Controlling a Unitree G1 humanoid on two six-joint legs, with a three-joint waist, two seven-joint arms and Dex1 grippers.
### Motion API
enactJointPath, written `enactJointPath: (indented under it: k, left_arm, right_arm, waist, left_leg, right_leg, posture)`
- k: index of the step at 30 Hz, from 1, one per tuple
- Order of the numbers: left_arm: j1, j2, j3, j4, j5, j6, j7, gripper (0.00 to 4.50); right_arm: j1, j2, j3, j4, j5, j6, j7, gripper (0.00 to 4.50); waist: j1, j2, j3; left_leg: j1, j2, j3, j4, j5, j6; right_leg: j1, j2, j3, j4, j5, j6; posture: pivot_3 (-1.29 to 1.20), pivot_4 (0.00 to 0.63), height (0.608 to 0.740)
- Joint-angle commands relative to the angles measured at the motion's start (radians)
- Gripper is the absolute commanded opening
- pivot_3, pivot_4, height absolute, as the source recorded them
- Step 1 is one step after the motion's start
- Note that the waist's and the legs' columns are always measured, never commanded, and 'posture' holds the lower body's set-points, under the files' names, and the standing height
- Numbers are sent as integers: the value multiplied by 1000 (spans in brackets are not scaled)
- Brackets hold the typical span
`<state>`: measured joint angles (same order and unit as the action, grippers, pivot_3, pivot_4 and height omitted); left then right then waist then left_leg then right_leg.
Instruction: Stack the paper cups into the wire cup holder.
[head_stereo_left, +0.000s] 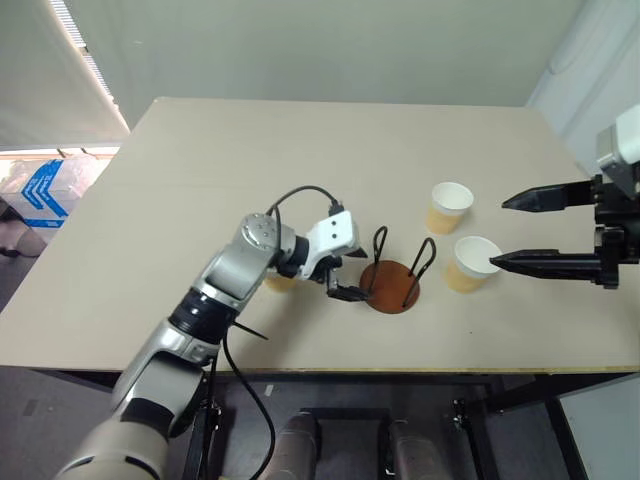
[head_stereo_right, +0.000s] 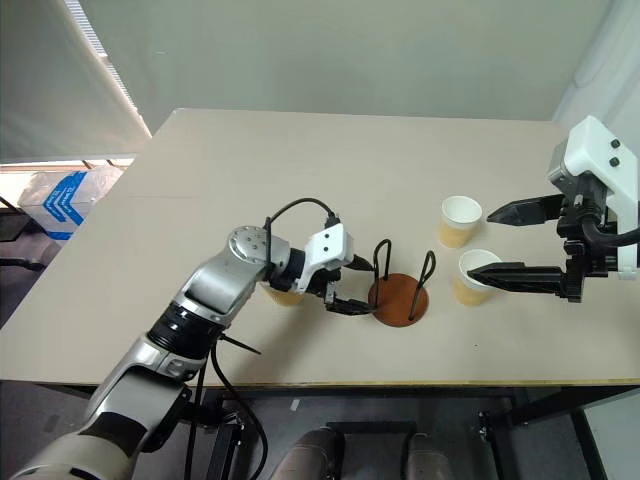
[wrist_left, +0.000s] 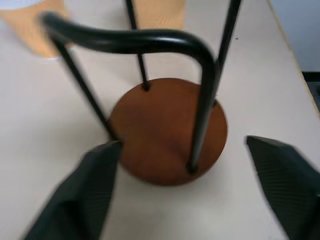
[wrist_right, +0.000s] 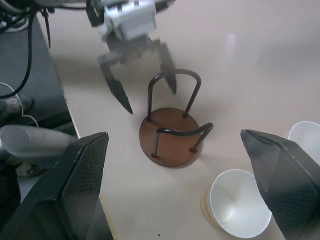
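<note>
The empty wire cup holder (head_stereo_left: 392, 286) stands mid-tabletop (head_stereo_left: 200, 180); left claw (wrist_right: 141, 80) spread open beside it, right claw (head_stereo_left: 500, 232) wide open over two paper cups (head_stereo_left: 470, 262), holding nothing

Matt paper cups (head_stereo_left: 449, 207) — smooth brown disc, glossy black wire on the wire cup holder (head_stereo_left: 392, 272).

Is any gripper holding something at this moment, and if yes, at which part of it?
Nothing is held. The left gripper stands open beside the wire cup holder, and the right gripper is open above the nearest paper cup.
</note>
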<state>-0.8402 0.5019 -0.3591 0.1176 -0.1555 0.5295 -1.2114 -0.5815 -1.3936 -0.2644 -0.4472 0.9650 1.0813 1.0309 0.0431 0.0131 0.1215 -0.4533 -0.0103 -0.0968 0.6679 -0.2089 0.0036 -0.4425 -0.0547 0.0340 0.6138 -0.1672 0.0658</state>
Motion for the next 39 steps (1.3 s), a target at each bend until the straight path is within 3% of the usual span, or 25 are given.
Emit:
enactJointPath:
  k: [1, 6, 10, 20, 28, 38, 39]
  left_arm:
    - [-56, 50, 80, -29, -82, 41, -78, 4483]
    - [-87, 128, 170, -26, -175, 73, -153, 4483]
    - [-136, 157, 327, -8, -316, 178, -139, 4483]
    - [34, 270, 474, -180, -429, 273, -41, 4483]
    - [123, 384, 440, -197, -397, 190, -88, 4483]
    - [111, 384, 401, -190, -389, 162, -83, 4483]
    - [112, 386, 397, -192, -388, 160, -84, 4498]
  right_arm:
    - [-45, -11, 34, 31, -63, -60, 10, 4500]
    - [-145, 29, 154, 100, -174, -138, 23, 4500]
    - [-331, 156, 346, 258, -386, -264, 25, 4500]
    - [-533, 397, 660, 650, -824, -563, 144, 4500]
    - [-658, 572, 762, 1048, -1072, -785, 168, 4500]
    - [-753, 721, 763, 1427, -1225, -957, 127, 4500]
    - [-759, 729, 760, 1446, -1232, -967, 123, 4319]
  waist:
    - [0, 0, 0]
    - [-4, 0, 0]
    - [-12, -1, 0]
    - [-22, 2, -1]
    - [-21, 2, 0]
    - [-23, 2, 0]
    - [-23, 2, 0]
  left_leg:
    - [0, 0, 0, 0, 0, 0]
    - [0, 0, 0, -1, -1, 1]
    - [0, 1, 0, 0, -1, 2]
    - [0, 4, -1, -2, 2, 2]
    - [0, 4, -2, -5, 4, -1]
    - [0, 4, -4, -7, 4, -7]
    - [0, 4, -4, -8, 4, -7]
  right_leg:
    - [0, 0, 0, 0, 0, 0]
    - [0, 0, 0, -1, 1, 2]
    - [-1, 0, -1, -1, 6, 4]
    - [-3, 1, -2, -1, 8, -4]
    - [-7, 1, -3, 3, 6, -14]
    - [-9, 1, -4, 6, 8, -21]
    - [-10, 1, -4, 6, 7, -22]
  posture:
    - [0, 150, 740]
    - [0, 150, 740]
    - [0, 150, 740]
    - [0, 150, 740]
    - [0, 150, 740]
    - [0, 150, 740]
    - [0, 150, 740]
